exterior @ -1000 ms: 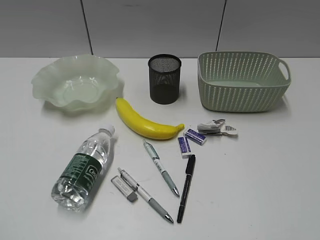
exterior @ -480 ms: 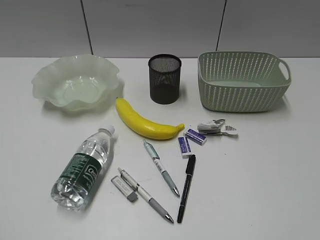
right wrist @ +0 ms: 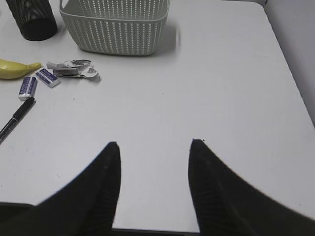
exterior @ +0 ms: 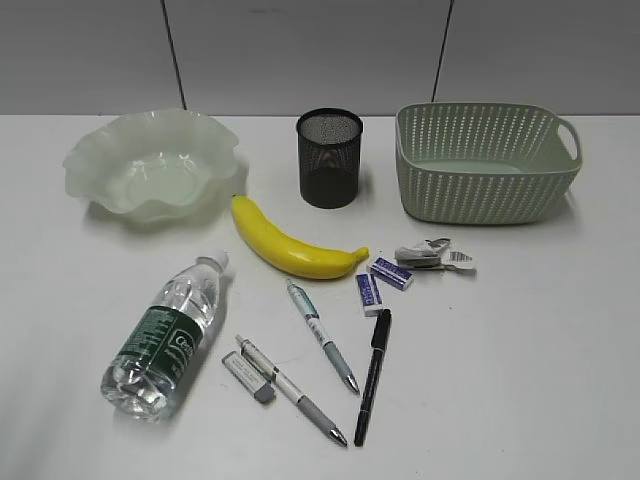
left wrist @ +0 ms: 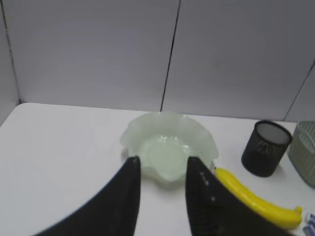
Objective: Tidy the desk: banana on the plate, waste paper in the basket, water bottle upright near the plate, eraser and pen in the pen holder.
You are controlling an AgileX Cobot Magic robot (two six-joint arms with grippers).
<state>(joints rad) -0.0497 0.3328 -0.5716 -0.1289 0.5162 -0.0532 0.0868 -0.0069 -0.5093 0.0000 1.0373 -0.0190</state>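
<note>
The banana (exterior: 295, 247) lies on the desk (exterior: 520, 350), in front of the pale green plate (exterior: 88, 152) and the black mesh pen holder (exterior: 329, 160). The basket (exterior: 480, 185) stands at the back right, with the waste paper (exterior: 436, 255) in front of it. Two purple-sleeved erasers (exterior: 391, 272) (exterior: 368, 294) lie beside the banana's tip. The water bottle (exterior: 165, 338) lies on its side at the front left. Two grey pens (exterior: 322, 335) (exterior: 292, 390) and a black pen (exterior: 373, 375) lie in front. My left gripper (left wrist: 162, 160) is open above the desk, facing the plate (left wrist: 197, 129). My right gripper (right wrist: 155, 142) is open over bare desk.
A small grey-and-white case (exterior: 249, 377) lies beside the front grey pen. The left wrist view also shows the banana (left wrist: 256, 199) and the pen holder (left wrist: 266, 155). The right wrist view shows the basket (right wrist: 118, 37), the waste paper (right wrist: 74, 69) and the desk's right edge (right wrist: 290, 83).
</note>
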